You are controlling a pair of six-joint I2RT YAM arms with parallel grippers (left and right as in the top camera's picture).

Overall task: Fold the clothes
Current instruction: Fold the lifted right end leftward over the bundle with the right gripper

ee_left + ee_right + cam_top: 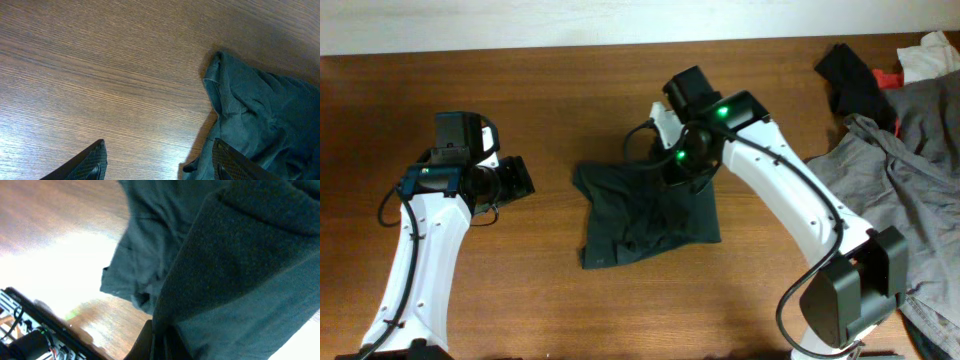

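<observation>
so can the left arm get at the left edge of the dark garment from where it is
Probably yes. The left pincer is open over bare table, a short way left of the dark garment, with nothing between them.

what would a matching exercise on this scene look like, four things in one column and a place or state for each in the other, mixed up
Column one:
1. left gripper
2. right gripper
3. dark green garment
4. light grey garment

Column two:
a. heaped at the far right of the overhead view
b. open, holding nothing
c. shut on dark fabric
d. crumpled near the middle of the overhead view

Pairs: 1-b, 2-c, 3-d, 4-a
</observation>
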